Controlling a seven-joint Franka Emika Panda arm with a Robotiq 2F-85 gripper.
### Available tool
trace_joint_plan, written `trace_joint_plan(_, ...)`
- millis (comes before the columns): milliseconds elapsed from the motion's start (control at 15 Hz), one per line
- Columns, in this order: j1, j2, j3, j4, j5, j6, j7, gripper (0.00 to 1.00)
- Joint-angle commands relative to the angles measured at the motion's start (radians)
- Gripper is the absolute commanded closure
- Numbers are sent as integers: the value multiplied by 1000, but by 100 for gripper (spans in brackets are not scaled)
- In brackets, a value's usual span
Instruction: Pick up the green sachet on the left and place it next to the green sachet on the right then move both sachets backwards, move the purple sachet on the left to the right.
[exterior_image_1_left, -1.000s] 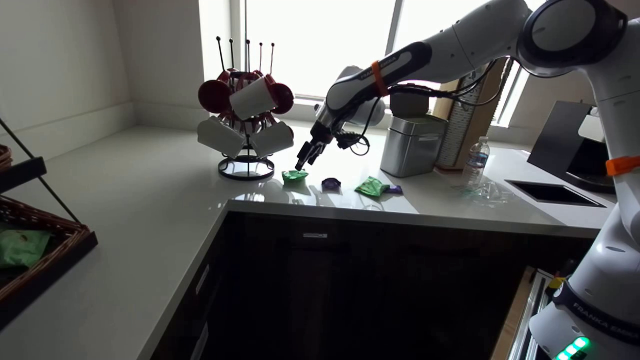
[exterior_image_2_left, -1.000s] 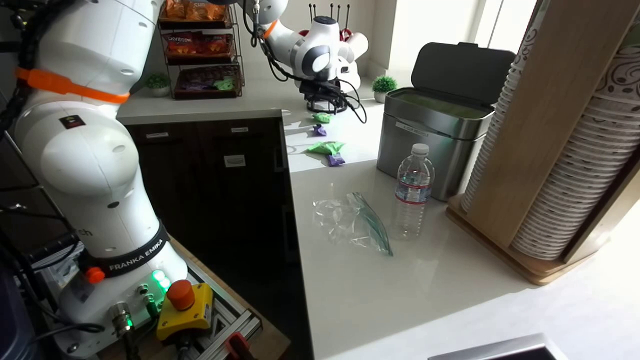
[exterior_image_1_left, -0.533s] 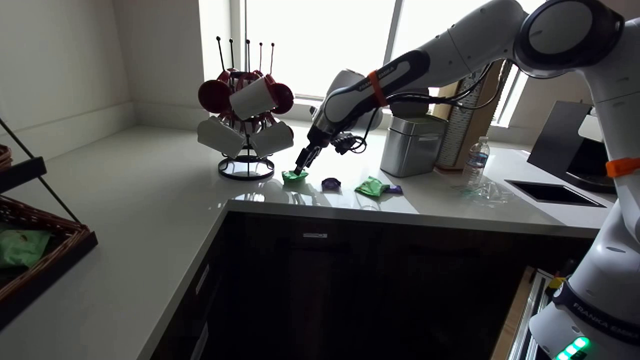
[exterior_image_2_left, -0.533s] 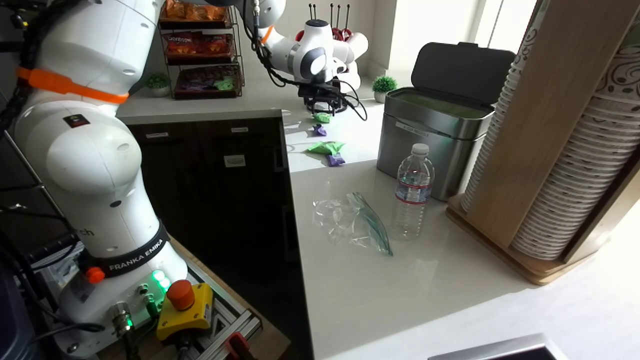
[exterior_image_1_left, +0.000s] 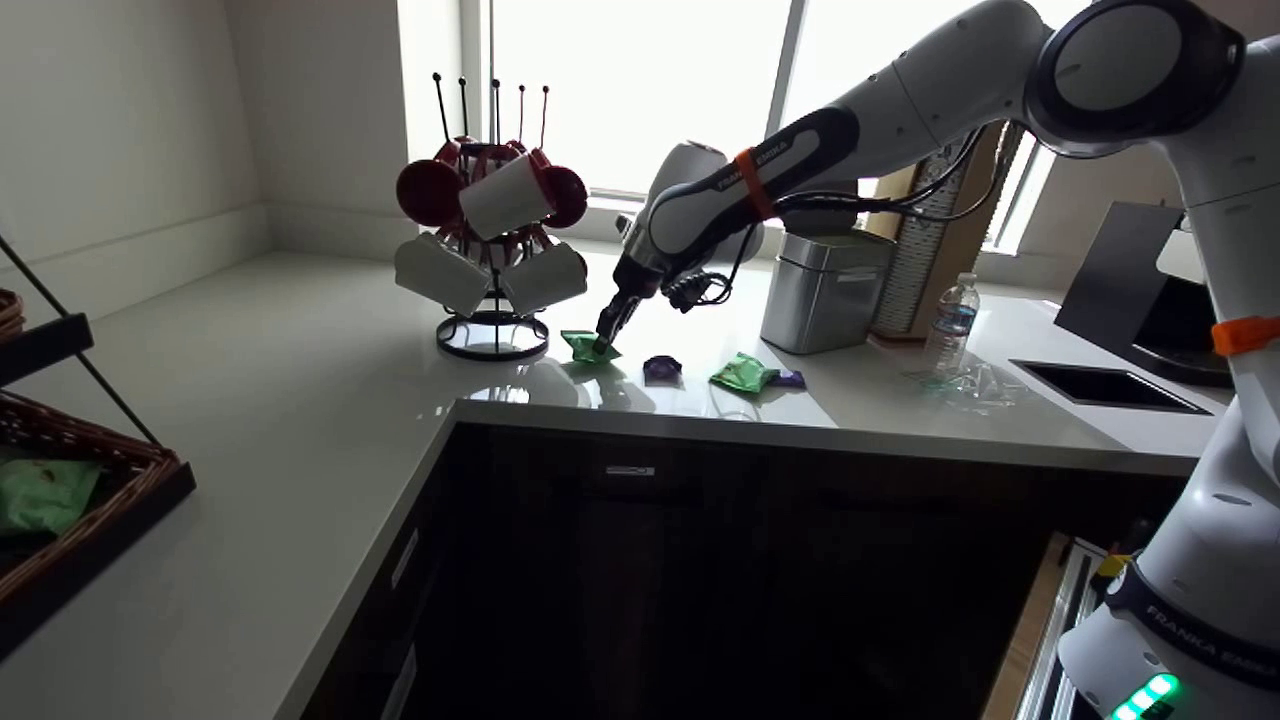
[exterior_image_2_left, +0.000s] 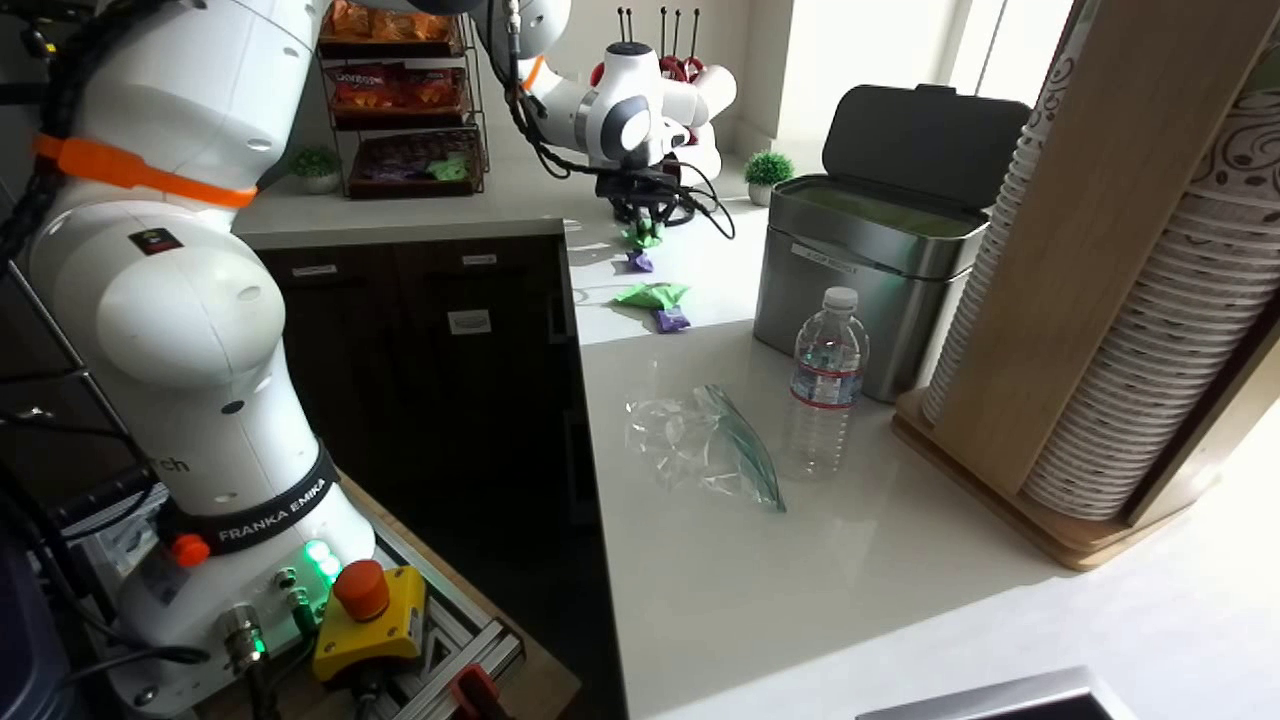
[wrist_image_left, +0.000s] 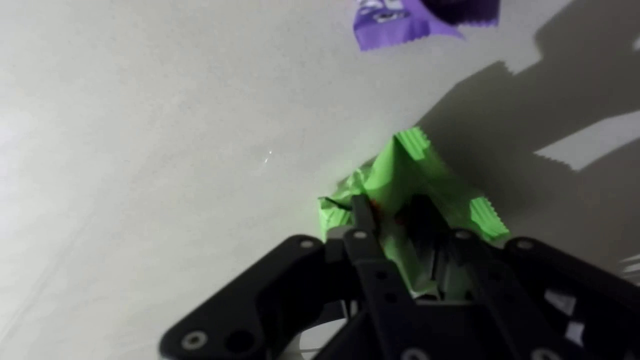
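My gripper (wrist_image_left: 391, 206) is low over the counter, its fingers pressed in on both sides of the left green sachet (wrist_image_left: 395, 175), which bunches up between them. In an exterior view that green sachet (exterior_image_1_left: 577, 342) has its far corner tipped up beside the gripper tips (exterior_image_1_left: 603, 346). The left purple sachet (exterior_image_1_left: 662, 369) lies flat a short way to its right; part of this purple sachet (wrist_image_left: 390, 22) shows at the wrist view's top edge. Further right lies the right green sachet (exterior_image_1_left: 742, 373), with another purple packet (exterior_image_1_left: 790, 379) touching its side. Both exterior views show all these packets.
A mug rack (exterior_image_1_left: 493, 352) with hanging mugs stands just beyond the gripper. Toward the arm's base side are a metal bin (exterior_image_1_left: 828, 292), a water bottle (exterior_image_2_left: 826, 385), a clear plastic bag (exterior_image_2_left: 690, 440) and a cup holder (exterior_image_2_left: 985, 400). The counter's front edge (exterior_image_1_left: 640, 415) runs close by the packets.
The gripper has come down onto the left green sachet and its fingers have closed in. That sachet has crumpled and tipped up at one corner. The other packets have not moved.
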Motion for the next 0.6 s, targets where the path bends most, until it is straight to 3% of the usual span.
trace_joint_plan(0,4,-9,-9,-12,-25,-48,25,99)
trace_joint_plan(533,-31,-113,-1,-79,22,-117,36,97)
